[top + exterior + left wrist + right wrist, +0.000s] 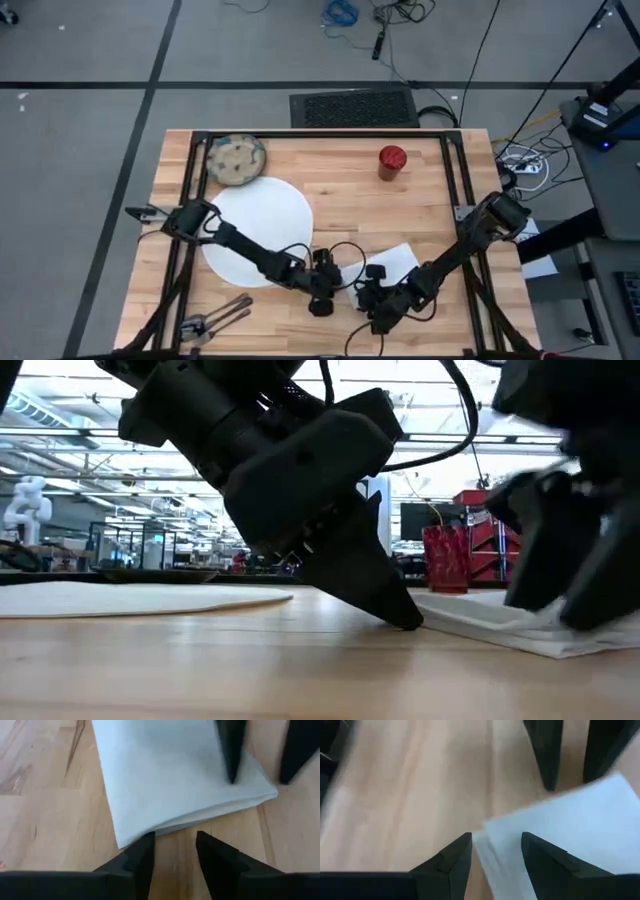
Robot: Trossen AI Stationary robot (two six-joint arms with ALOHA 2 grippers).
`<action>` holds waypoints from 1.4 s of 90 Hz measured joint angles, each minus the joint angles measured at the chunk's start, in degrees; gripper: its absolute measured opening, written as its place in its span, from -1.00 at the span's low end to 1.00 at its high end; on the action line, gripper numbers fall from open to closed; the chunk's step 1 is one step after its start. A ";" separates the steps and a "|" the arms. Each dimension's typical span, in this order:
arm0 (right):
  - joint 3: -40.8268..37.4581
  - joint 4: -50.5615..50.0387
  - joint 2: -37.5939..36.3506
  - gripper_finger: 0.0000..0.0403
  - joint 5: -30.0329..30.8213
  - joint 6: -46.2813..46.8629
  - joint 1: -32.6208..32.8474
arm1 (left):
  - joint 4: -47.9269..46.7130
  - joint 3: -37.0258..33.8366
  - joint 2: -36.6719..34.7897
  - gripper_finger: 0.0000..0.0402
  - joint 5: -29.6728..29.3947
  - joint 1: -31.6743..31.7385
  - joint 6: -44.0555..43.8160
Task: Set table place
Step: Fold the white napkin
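Where nothing sits, bowl [236, 160], red cup [392, 161]

You'll find no legible text, label, brand, no. or sign in any view. Room background in low view is too blurred to read; nothing printed shows on tabletop items.

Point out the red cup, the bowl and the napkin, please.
red cup [392, 160], high view, on its top rim.
bowl [236, 160], high view, on its speckled inside.
napkin [170, 775], left wrist view, on its flat middle.
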 joint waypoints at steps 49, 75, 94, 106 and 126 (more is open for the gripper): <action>0.75 -2.41 4.00 -0.21 -0.50 -3.60 -2.41 | 0.00 -0.09 0.00 -0.34 -0.17 0.09 0.00; 0.40 -6.54 -0.17 -0.21 -3.66 -2.95 -0.94 | 1.77 -0.07 3.48 -0.34 -0.04 0.83 -0.42; 0.42 -6.67 -0.40 -0.21 -0.30 -2.77 -1.71 | 0.87 -0.17 1.47 -0.34 -0.11 -0.65 -0.03; 0.42 -7.15 0.33 -0.21 0.50 -2.75 -1.93 | -1.13 -0.33 -1.48 -0.34 -1.67 -3.52 0.02; 0.73 -4.90 4.25 -0.21 6.65 -1.47 -6.17 | -2.61 -0.42 -2.12 -0.34 -3.80 -8.27 -0.50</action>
